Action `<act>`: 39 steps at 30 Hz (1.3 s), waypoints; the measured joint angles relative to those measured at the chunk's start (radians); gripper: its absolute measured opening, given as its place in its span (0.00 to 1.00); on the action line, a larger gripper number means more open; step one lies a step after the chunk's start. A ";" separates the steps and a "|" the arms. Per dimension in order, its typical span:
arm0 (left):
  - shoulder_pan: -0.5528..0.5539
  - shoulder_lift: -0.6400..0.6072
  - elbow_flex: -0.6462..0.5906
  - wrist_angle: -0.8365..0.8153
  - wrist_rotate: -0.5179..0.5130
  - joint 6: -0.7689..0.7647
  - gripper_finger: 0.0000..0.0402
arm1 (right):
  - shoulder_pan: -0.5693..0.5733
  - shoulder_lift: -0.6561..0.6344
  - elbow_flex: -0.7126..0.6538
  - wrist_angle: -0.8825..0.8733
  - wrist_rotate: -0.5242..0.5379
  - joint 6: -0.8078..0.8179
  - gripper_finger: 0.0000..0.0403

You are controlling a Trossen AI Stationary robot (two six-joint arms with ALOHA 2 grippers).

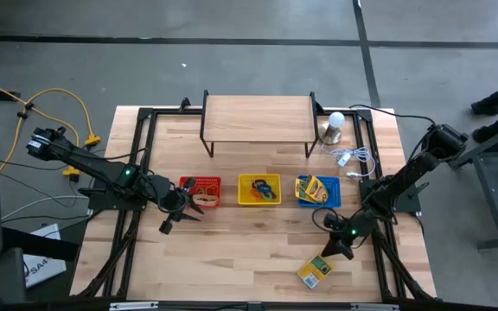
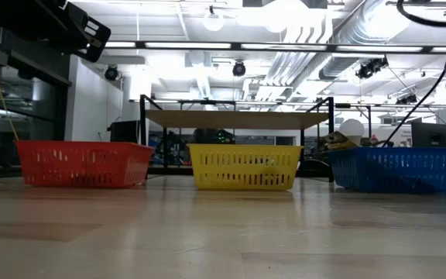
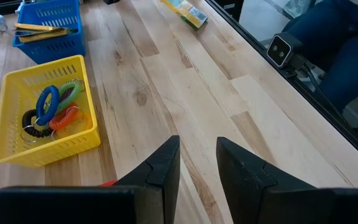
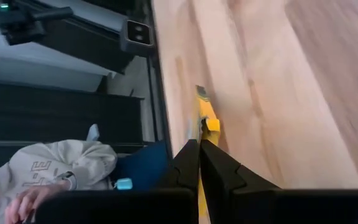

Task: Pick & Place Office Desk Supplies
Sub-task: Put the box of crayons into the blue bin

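While low, right end effector (image 1: 328,244) closed.

Flat yellow-and-green crayon box (image 1: 315,270) is held in right gripper near table's front edge; coiled rings (image 3: 53,110) fill yellow basket (image 3: 8,90).

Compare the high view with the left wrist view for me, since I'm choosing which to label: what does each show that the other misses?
Only the high view shows the white bulb, the wooden shelf and the right gripper, shut on the crayon box near the table's front edge. Only the left wrist view shows close up the separate coloured coil rings inside the yellow basket and the open left gripper over bare wood, holding nothing. Both show the red basket (barely, in the left wrist view), the yellow basket, the blue basket and the crayon box.
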 joint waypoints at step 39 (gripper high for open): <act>0.000 0.000 0.000 0.000 0.000 0.000 0.25 | -0.148 -0.119 0.000 -0.101 0.174 -0.151 0.00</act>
